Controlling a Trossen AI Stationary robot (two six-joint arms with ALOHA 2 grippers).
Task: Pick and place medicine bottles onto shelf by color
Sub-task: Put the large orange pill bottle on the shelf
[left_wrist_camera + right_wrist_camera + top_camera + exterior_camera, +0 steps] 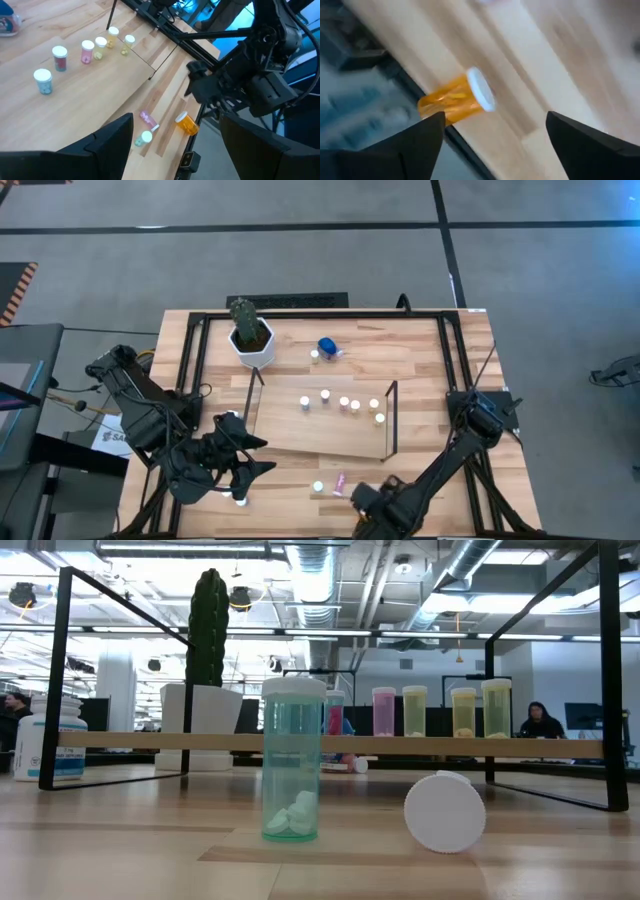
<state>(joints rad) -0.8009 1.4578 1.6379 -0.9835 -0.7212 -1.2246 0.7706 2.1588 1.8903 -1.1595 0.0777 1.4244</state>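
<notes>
The right gripper hangs over the table's near edge with its jaws spread wide and nothing between them; just ahead of it an orange bottle lies on its side at the very edge of the wood, white cap pointing inward, untouched. The left gripper is also parted and empty, raised above the near-left part of the table. From its wrist camera the orange bottle shows beside the right arm, with a pink bottle lying down and a teal bottle close by (the overhead camera hides the orange one under the right arm). On the shelf six bottles stand in a loose row. The low camera alone shows the teal bottle upright with white tablets inside and a white cap facing the lens. A blue-capped bottle lies near the cactus pot.
</notes>
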